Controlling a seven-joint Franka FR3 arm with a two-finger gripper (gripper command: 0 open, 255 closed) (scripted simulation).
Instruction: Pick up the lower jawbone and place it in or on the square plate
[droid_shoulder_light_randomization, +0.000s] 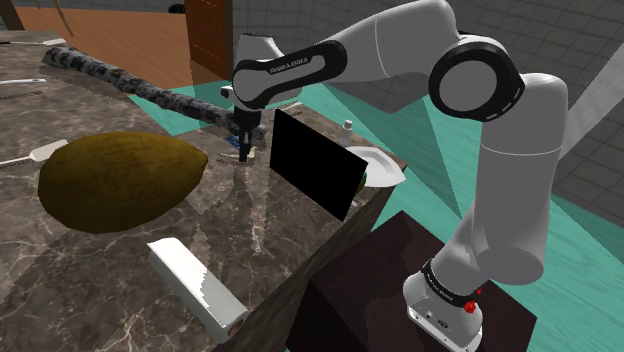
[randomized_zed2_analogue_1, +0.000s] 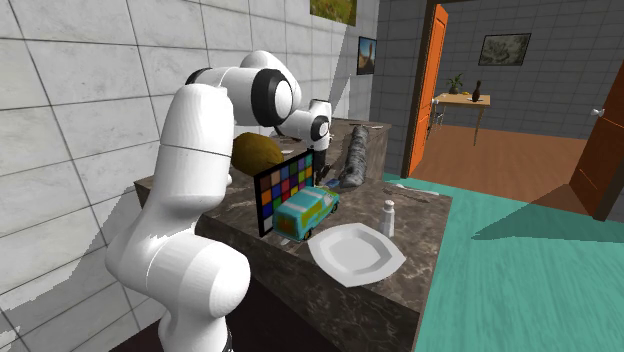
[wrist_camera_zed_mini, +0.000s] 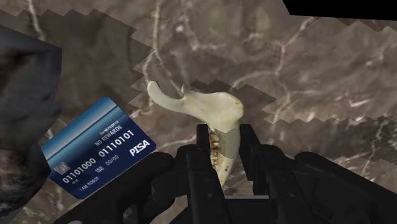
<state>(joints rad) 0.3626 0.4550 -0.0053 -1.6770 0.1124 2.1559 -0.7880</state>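
The fingers (wrist_camera_zed_mini: 202, 141) are clenched on the lower jawbone (wrist_camera_zed_mini: 205, 107), a pale bone whose lower branch sits clasped between them while its wide forked end sticks out past the tips. The gripper (droid_shoulder_light_randomization: 245, 152) points down, low over the dark marbled worktop (droid_shoulder_light_randomization: 90, 285). A blue bank card (wrist_camera_zed_mini: 98, 151) lies just beside the bone. In the shoulder view, a dark upright board (droid_shoulder_light_randomization: 315, 165) stands just right of the gripper, and the white square plate (droid_shoulder_light_randomization: 382, 166) lies beyond it at the worktop's right edge, well apart from the bone. A big brown rounded lump (droid_shoulder_light_randomization: 118, 182) sits on the left
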